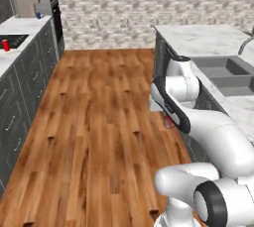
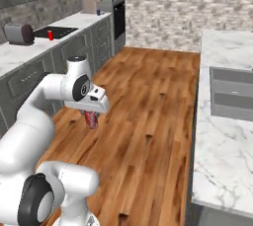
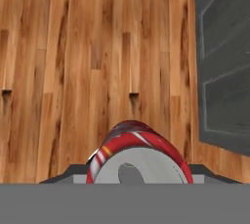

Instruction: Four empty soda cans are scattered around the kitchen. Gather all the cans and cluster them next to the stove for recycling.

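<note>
My gripper (image 2: 92, 115) hangs over the wooden floor, shut on a red soda can (image 2: 91, 120) that points downward. In the hand view this red can (image 3: 139, 155) sits close up with its silvery top facing the camera, and in the left base view a sliver of the can (image 1: 169, 122) peeks out under the wrist. A second red can (image 2: 50, 35) stands at the edge of the black stove (image 2: 58, 31) on the left counter; both also appear far left as can (image 1: 6, 45) and stove (image 1: 14, 40). A blue can (image 2: 98, 12) stands farther back on that counter.
A toaster (image 2: 19, 34) sits left of the stove. A beige box (image 2: 91, 3) stands beside the black wall oven (image 2: 118, 3). The marble island with its sink (image 2: 231, 94) runs along the right. Grey cabinet fronts (image 3: 224, 61) are close to the hand.
</note>
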{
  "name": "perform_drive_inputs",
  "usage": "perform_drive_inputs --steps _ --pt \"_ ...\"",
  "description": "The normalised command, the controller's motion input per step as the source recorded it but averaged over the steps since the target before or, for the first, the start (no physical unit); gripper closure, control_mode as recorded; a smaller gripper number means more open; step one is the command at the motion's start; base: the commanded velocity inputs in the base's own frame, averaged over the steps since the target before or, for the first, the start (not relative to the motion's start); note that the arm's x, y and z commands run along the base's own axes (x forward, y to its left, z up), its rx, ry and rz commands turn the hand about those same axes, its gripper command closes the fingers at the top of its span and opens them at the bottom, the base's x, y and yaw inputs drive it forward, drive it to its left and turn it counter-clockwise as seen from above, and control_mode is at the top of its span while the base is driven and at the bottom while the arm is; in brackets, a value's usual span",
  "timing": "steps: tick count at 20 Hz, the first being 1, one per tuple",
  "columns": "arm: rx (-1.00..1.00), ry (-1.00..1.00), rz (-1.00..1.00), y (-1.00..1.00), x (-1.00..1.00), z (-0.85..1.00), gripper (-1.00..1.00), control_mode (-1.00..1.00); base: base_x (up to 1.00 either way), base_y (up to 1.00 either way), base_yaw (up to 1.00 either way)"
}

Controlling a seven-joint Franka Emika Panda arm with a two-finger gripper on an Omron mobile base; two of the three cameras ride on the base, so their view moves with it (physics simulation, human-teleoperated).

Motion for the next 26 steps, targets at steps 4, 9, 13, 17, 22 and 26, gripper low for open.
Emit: perform_drive_inputs --steps 4,9,13,17,22,26 --pt "0.00 0.00 0.00 0.00 0.00 0.00 1.00 1.00 1.00 0.32 -0.04" --pt "0.00 0.00 0.00 0.00 0.00 0.00 1.00 1.00 1.00 0.33 -0.04" --pt "0.00 0.00 0.00 0.00 0.00 0.00 1.00 1.00 1.00 0.29 -0.03" --pt "0.00 0.00 0.00 0.00 0.00 0.00 1.00 1.00 1.00 0.27 -0.02" --pt "0.00 0.00 0.00 0.00 0.00 0.00 1.00 1.00 1.00 0.29 0.00" --pt "0.00 0.00 0.00 0.00 0.00 0.00 1.00 1.00 1.00 0.36 0.00"
